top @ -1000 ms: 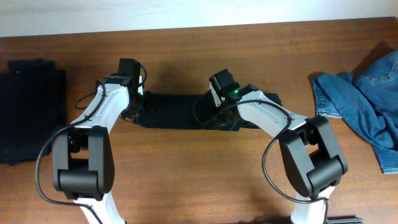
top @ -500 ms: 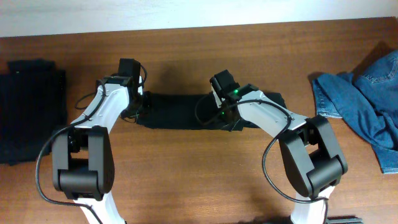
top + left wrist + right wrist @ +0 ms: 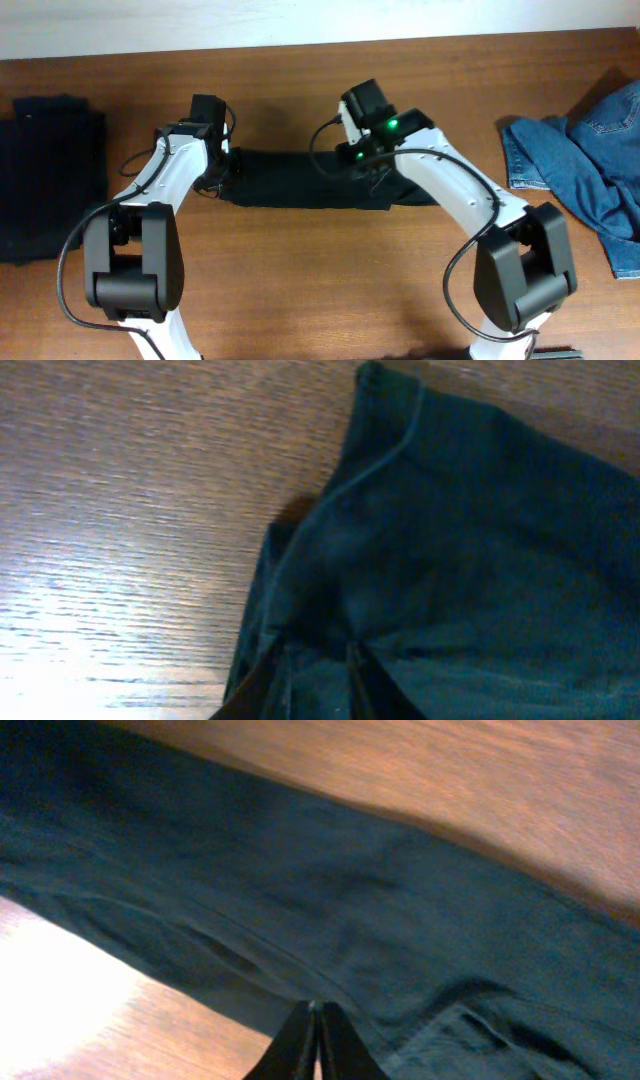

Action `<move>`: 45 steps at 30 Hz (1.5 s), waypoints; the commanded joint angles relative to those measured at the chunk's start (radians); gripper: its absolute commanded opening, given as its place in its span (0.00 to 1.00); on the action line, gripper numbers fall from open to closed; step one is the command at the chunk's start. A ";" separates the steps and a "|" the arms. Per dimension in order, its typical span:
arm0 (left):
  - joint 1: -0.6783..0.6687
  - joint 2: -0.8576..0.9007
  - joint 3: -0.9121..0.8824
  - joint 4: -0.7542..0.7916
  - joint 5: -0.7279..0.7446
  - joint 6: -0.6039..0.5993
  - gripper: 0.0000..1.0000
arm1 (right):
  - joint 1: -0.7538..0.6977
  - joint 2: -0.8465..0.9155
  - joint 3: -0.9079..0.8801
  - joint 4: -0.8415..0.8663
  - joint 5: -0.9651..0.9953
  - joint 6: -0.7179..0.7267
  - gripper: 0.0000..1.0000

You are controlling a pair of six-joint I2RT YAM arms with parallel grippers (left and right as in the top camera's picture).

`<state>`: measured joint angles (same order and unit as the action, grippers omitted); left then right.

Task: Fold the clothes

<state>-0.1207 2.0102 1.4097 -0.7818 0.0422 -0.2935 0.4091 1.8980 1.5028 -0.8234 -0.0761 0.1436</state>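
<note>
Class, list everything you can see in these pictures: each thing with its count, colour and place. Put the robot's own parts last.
black garment: one, black, folded into a long strip at the table's middle
black folded pile: one, black, at the table's left edge
blue jeans: one, blue denim, crumpled at the right edge
table: one, brown wood, under everything
wall: one, white, along the top
left arm: one, white and black, at the strip's left end
right arm: one, white and black, over the strip's right half
left gripper: one, dark, closing on the strip
right gripper: one, dark, closed above the strip
</note>
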 commanded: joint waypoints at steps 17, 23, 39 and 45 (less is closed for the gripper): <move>-0.026 -0.081 0.046 0.074 0.278 0.010 0.16 | -0.205 -0.010 -0.024 -0.097 0.047 -0.015 0.11; -0.101 -0.056 0.045 0.076 0.203 0.010 0.16 | -0.231 -0.007 -0.027 -0.113 0.048 -0.015 0.10; -0.135 0.084 0.044 0.056 0.025 0.010 0.16 | -0.254 -0.007 -0.027 -0.158 0.088 -0.015 0.11; -0.118 0.108 0.044 0.029 -0.120 0.001 0.16 | -0.254 -0.007 -0.027 -0.173 0.088 -0.016 0.11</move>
<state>-0.2604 2.0853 1.4490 -0.7353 0.0425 -0.2913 0.1612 1.8973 1.4826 -0.9909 -0.0063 0.1303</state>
